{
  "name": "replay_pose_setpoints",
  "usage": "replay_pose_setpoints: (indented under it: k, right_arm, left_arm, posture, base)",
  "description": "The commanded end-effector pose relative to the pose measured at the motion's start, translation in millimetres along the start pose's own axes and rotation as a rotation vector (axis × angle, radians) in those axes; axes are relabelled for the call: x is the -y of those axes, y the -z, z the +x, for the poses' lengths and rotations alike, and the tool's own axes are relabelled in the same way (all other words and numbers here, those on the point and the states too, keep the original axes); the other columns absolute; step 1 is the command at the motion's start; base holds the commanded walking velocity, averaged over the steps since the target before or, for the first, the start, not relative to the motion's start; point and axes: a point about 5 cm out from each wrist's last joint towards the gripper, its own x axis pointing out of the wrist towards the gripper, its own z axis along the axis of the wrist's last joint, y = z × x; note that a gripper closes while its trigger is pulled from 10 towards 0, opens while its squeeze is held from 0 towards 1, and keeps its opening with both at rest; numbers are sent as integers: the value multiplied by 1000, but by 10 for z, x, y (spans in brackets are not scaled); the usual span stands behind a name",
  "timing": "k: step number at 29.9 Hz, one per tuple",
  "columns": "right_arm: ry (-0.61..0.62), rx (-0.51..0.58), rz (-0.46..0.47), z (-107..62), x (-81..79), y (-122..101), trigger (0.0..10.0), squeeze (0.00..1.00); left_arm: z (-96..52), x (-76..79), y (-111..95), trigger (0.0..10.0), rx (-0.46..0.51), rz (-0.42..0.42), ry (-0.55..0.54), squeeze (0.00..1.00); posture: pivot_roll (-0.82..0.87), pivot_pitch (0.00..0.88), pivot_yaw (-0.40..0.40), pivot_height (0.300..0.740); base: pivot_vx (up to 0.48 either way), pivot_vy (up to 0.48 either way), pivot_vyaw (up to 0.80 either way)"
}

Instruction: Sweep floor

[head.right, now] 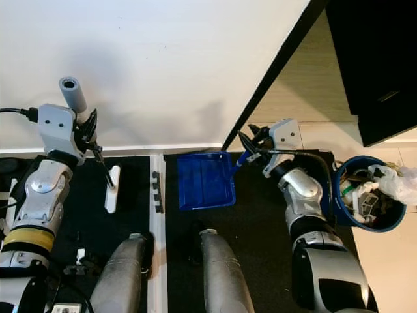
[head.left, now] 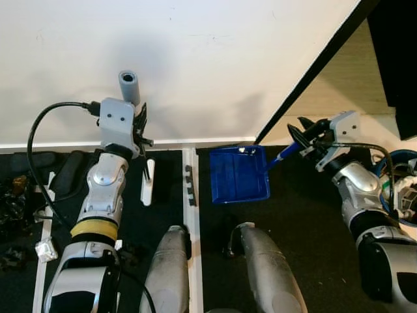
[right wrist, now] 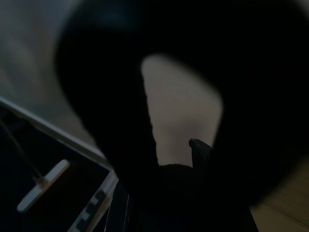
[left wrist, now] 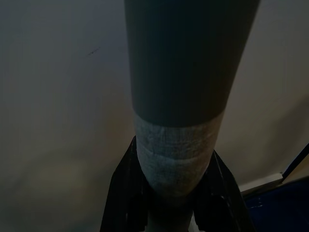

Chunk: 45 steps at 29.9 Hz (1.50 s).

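My left gripper (head.left: 139,130) is shut on the grey broom handle (head.left: 129,85), which stands upright close to the white wall. In the left wrist view, its taped section (left wrist: 174,159) sits between the black fingers (left wrist: 123,193). The thin shaft runs down to the white broom head (head.left: 148,182) on the black mat. My right gripper (head.left: 301,138) is shut on the handle (head.left: 285,154) of the blue dustpan (head.left: 238,175). The dustpan lies flat on the mat by the wall, with small white scraps (head.left: 246,150) at its back edge. The right wrist view is very dark; the broom head (right wrist: 43,191) is faintly visible.
A blue bin (head.right: 339,195) full of rubbish stands at my right on the pale floor. A white strip (head.left: 191,215) with small black pieces (head.left: 189,186) beside it divides the mats. My legs (head.left: 169,267) are below. Dark clutter (head.left: 13,195) lies far left; a black cabinet (head.right: 371,65) is upper right.
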Motion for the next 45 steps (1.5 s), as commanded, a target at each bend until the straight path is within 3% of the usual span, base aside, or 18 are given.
replay_pose_setpoints:
  k: [1, 2, 3, 8, 15, 21, 26, 31, 35, 36, 41, 42, 43, 44, 45]
  right_arm:
    - [-51, -107, 123, -110, -110, 250, 10000, 0]
    - [-26, -114, 119, -156, 54, 184, 10000, 0]
    - [-8, -116, 118, -175, 118, 158, 10000, 0]
    - [35, -143, 87, -253, 293, 99, 10000, 0]
    - [18, -175, 57, -295, 340, 91, 10000, 0]
    - [-41, -184, 22, -271, 314, 67, 10000, 0]
    - [-21, -174, 13, -225, 274, 74, 10000, 0]
    - [-62, -191, 61, -165, -42, 275, 10000, 0]
    - [-65, -191, 82, -168, -130, 335, 10000, 0]
    - [-54, -191, 102, -193, -202, 397, 10000, 0]
    - [-41, -191, 111, -210, -237, 431, 10000, 0]
    - [-17, -196, 111, -232, -251, 461, 10000, 0]
    - [-5, -199, 109, -242, -250, 470, 10000, 0]
    - [-5, -199, 109, -242, -250, 470, 10000, 0]
    - [14, -205, 103, -259, -237, 480, 10000, 0]
  left_arm:
    - [-39, 52, 95, 10000, -39, -20, 18, 0]
    - [-30, 31, 88, 10000, -39, -21, 16, 0]
    - [-28, 24, 88, 10000, -40, -21, 15, 0]
    - [-24, 28, 97, 10000, -45, -25, 20, 0]
    - [-3, 71, 109, 10000, -55, -28, 40, 0]
    - [26, 73, 101, 10000, -56, -26, 45, 0]
    - [26, 82, 108, 10000, -58, -20, 46, 0]
    - [39, 205, 149, 10000, -79, -21, 57, 0]
    - [51, 268, 153, 10000, -84, -24, 63, 0]
    - [71, 379, 144, 10000, -83, -46, 72, 0]
    - [88, 485, 139, 10000, -83, -57, 90, 0]
    - [135, 693, 126, 10000, -87, -87, 128, 0]
    - [161, 788, 102, 10000, -84, -111, 140, 0]
    - [161, 788, 102, 10000, -84, -111, 140, 0]
    - [202, 910, 50, 10000, -78, -155, 147, 0]
  posture:
    - [120, 366, -92, 740]
    - [118, 361, -90, 740]
    - [117, 360, -90, 740]
    - [114, 357, -86, 740]
    - [115, 359, -83, 740]
    - [115, 356, -82, 740]
    - [114, 355, -87, 740]
    - [114, 350, -93, 740]
    - [117, 350, -93, 740]
    - [119, 351, -93, 740]
    - [119, 351, -89, 740]
    - [111, 359, -80, 740]
    - [111, 359, -80, 740]
    - [111, 359, -80, 740]
    - [111, 359, -80, 740]
  base:
    - [0, 0, 0]
    - [0, 0, 0]
    - [0, 0, 0]
    - [0, 0, 0]
    - [0, 0, 0]
    - [0, 0, 0]
    - [0, 0, 0]
    - [0, 0, 0]
    - [0, 0, 0]
    - [0, 0, 0]
    - [0, 0, 0]
    - [0, 0, 0]
    - [0, 0, 0]
    - [0, 0, 0]
    - [0, 0, 0]
